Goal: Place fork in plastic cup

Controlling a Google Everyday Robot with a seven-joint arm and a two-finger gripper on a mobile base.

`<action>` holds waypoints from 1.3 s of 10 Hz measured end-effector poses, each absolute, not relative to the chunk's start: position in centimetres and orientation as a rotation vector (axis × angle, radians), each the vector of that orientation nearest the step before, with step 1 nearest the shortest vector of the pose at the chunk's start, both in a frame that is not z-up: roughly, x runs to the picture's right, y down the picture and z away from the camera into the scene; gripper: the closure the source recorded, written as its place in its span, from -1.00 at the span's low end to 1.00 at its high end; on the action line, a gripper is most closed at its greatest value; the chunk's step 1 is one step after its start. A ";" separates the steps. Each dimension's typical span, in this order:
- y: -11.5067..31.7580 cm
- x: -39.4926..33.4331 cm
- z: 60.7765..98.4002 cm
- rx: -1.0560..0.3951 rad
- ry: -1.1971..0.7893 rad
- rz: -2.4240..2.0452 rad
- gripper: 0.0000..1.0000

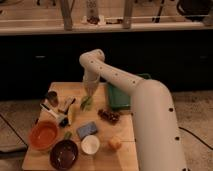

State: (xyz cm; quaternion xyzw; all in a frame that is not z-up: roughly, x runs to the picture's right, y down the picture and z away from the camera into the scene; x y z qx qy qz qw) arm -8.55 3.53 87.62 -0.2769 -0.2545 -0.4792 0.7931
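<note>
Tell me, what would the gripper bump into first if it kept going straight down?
Most likely the plastic cup: the gripper points down right over it. Depth is unclear, so it could meet the table just beside it instead.

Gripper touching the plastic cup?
Cannot tell. Camera view: gripper hangs directly over the plastic cup, overlapping it; neither contact nor gap shows.
</note>
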 end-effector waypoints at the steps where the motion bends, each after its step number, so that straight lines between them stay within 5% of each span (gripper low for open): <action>1: 3.5 -8.7 87.6 -0.597 -0.547 -1.033 -0.38; 3: 3.5 -8.7 87.6 -0.599 -0.545 -1.034 -0.60; 13: 3.9 -8.4 87.3 -0.611 -0.538 -1.039 -0.60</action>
